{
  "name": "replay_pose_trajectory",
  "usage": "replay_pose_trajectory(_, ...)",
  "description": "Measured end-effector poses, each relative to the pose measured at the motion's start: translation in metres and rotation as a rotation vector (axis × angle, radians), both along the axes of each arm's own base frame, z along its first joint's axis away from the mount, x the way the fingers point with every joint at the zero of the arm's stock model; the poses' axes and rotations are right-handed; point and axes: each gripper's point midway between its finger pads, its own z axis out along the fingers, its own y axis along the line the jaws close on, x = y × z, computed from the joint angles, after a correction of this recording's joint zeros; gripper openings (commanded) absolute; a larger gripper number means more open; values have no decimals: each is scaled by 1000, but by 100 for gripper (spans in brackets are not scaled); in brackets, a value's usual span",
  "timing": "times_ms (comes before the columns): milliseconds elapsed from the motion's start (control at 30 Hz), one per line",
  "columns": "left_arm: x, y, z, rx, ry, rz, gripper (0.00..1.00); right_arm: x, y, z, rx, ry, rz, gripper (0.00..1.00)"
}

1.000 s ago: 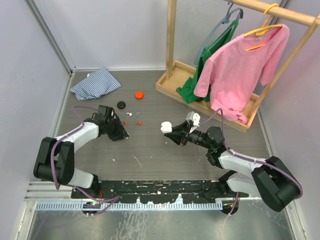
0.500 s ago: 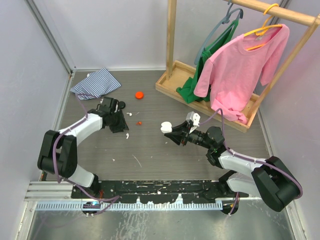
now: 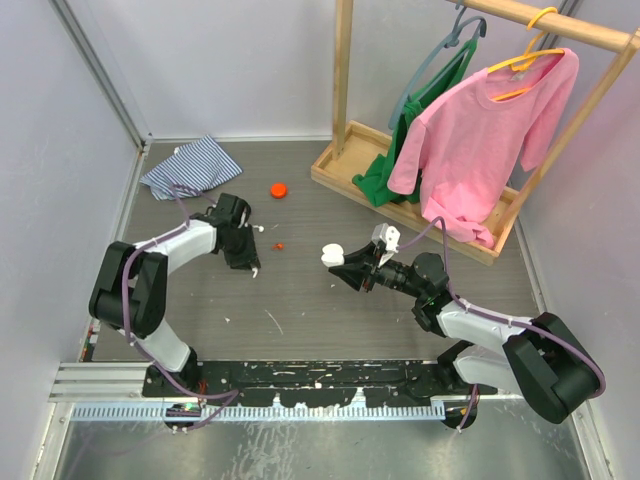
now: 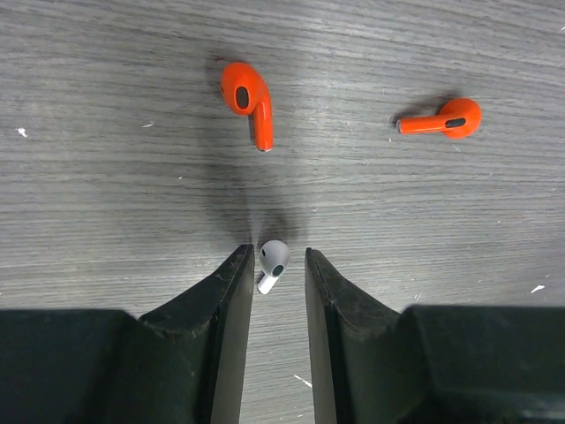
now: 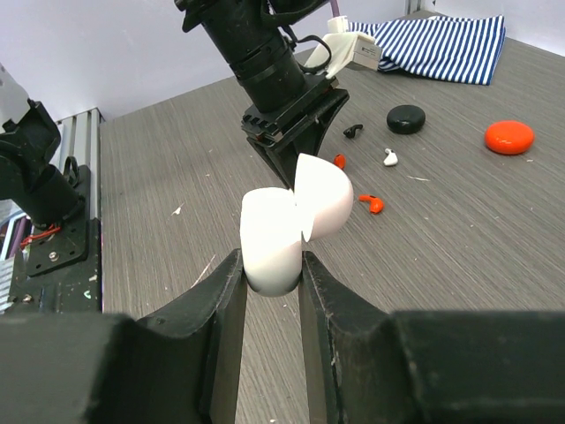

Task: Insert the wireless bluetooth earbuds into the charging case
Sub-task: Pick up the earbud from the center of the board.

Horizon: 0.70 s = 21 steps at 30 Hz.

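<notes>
The wireless bluetooth earbuds lie loose on the grey table. A white earbud rests on the table between the tips of my left gripper, which is open by a narrow gap on each side of it. Beyond it lie two red-orange earbuds. Another white earbud and a black one show in the right wrist view. My right gripper is shut on the white charging case, lid swung open, held above the table's middle. My left gripper points down at the table.
A black puck and an orange puck lie behind the earbuds. A striped cloth is at the back left. A wooden rack with a pink shirt and green clothes stands at the back right.
My left arm has swung its wrist round over the earbuds and brought its tips down around the white earbud, jaws slightly narrower. The right arm and the case have not moved.
</notes>
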Motion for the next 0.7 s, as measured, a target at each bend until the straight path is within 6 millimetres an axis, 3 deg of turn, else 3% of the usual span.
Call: replay_pose_trajectory(700, -3, -7, -7, 56, 40, -71, 22, 0, 0, -5, -10, 15, 0, 1)
